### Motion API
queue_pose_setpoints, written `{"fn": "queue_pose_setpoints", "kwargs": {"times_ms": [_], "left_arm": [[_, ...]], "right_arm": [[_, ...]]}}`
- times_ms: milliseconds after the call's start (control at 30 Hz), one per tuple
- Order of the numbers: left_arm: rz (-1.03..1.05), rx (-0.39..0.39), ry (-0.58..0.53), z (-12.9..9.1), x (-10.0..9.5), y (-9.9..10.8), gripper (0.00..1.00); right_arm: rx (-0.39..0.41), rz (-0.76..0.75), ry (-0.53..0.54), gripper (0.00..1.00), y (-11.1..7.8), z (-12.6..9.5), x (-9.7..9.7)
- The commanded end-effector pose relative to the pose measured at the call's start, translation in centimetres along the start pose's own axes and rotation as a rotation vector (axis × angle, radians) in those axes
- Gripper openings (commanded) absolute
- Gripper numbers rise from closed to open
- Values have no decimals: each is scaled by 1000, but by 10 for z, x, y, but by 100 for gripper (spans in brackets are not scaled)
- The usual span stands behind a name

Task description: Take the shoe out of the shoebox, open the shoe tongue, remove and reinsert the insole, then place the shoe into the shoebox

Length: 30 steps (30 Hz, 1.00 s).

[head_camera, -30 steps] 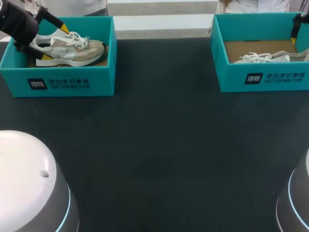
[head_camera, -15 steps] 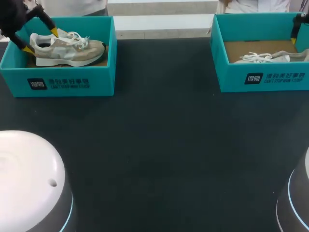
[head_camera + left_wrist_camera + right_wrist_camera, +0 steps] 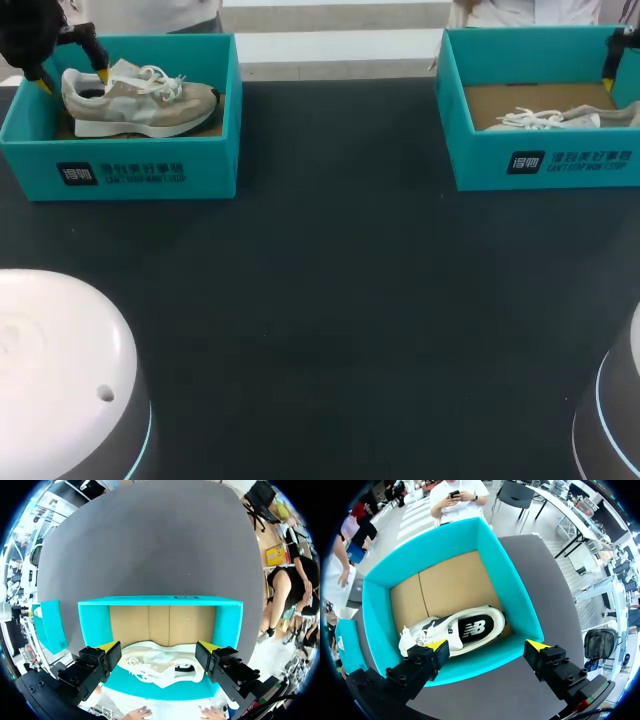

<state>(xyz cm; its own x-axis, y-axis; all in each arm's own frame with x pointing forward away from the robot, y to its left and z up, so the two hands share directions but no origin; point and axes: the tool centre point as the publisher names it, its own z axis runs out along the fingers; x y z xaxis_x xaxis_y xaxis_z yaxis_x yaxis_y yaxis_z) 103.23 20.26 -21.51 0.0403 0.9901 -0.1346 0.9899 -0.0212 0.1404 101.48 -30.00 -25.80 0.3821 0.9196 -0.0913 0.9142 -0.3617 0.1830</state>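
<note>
A teal shoebox (image 3: 150, 172) is seen at the far left of the dark table (image 3: 340, 300), and a shoe (image 3: 150, 105) is found inside it, resting on the brown cardboard floor. The shoe is stood upright on its thick white sole, with a beige and pale grey upper, white laces loosely bunched over the tongue, and its toe turned toward the middle of the table. The left arm (image 3: 30, 35) is held over the heel end of this box, and the left jaws are spread wide with nothing gripped. One yellow fingertip (image 3: 101, 74) is seen just beside the shoe's collar and the other beyond the heel. In the left wrist view the shoe (image 3: 160, 669) is seen lying between and under the parted fingers, close to the box wall nearest them. A second teal shoebox (image 3: 540, 165) is placed at the far right of the table, and a second shoe (image 3: 465, 630) is set in it on its sole. This one is whitish with white laces and shows a dark patch. The right jaws are likewise held wide open over that box's near wall, and nothing is held in them.
</note>
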Motion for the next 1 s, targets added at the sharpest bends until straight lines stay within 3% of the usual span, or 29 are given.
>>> {"fn": "queue_pose_setpoints", "kwargs": {"times_ms": [33,433,467,500,567,633,667,700,767,800,867,1000], "left_arm": [[216,29,97,10,23,45,100],[216,29,97,10,23,45,100],[152,63,54,11,20,48,100],[116,18,88,16,19,52,100],[118,70,47,24,21,61,100],[122,52,51,36,27,73,100],[109,106,57,42,31,80,100],[112,49,109,47,35,86,100],[102,70,101,51,42,98,100],[99,15,149,54,46,103,100],[89,50,139,56,52,112,100],[65,34,180,63,67,126,100]], "right_arm": [[1,1,0,100,1,0,0],[1,1,0,100,1,0,0],[1,1,0,100,1,0,0],[1,1,0,100,1,0,0],[1,1,0,100,1,0,0],[1,1,0,100,1,0,0],[1,1,0,100,1,0,0],[1,1,0,100,1,0,0],[1,1,0,100,1,0,0],[1,1,0,100,1,0,0],[1,1,0,100,1,0,0],[1,1,0,100,1,0,0]]}}
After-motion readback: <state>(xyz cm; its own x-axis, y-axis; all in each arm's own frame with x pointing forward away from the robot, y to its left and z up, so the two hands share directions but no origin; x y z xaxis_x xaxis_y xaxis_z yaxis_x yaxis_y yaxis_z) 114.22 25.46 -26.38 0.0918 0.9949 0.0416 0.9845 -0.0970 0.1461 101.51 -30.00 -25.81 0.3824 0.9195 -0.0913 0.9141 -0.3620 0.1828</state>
